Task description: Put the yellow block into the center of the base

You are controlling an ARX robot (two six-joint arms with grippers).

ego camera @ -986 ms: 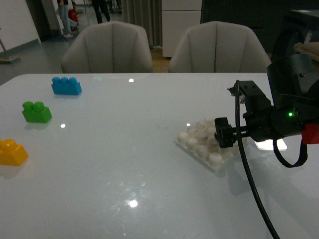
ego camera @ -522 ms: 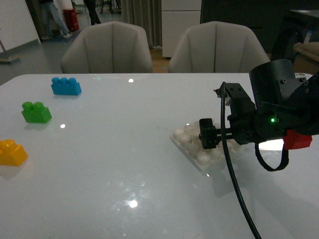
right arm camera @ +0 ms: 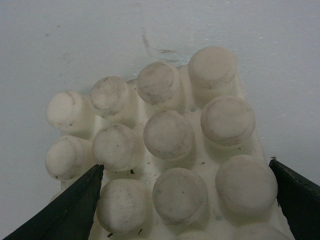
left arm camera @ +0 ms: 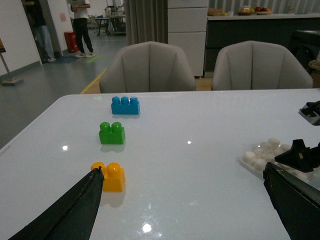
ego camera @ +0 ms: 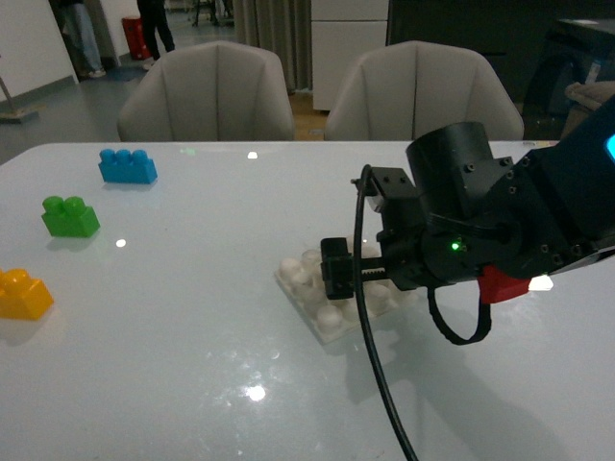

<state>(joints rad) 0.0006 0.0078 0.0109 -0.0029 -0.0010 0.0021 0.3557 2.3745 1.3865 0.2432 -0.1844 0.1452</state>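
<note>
The yellow block point(ego camera: 21, 293) sits on the white table at the far left, and it also shows in the left wrist view point(left arm camera: 111, 176). The white studded base point(ego camera: 309, 286) lies flat near the table's middle. My right gripper point(ego camera: 360, 252) is open, low over the base's right part, with its fingers either side of it. The right wrist view shows the base's studs point(right arm camera: 169, 135) filling the space between the fingers. My left gripper point(left arm camera: 182, 200) is open and empty above the table, with the yellow block beside one finger point(left arm camera: 75, 210). The base point(left arm camera: 260, 156) shows there too.
A green two-stud brick point(ego camera: 69, 216) and a blue three-stud brick point(ego camera: 128, 165) stand behind the yellow block at the left. A bright white patch point(ego camera: 541, 282) shows behind my right arm. Two grey chairs point(ego camera: 207, 91) stand at the table's far edge.
My right gripper has moved left across the table, and the base has slid left with it, from the right side to near the middle. The bricks have not moved.
</note>
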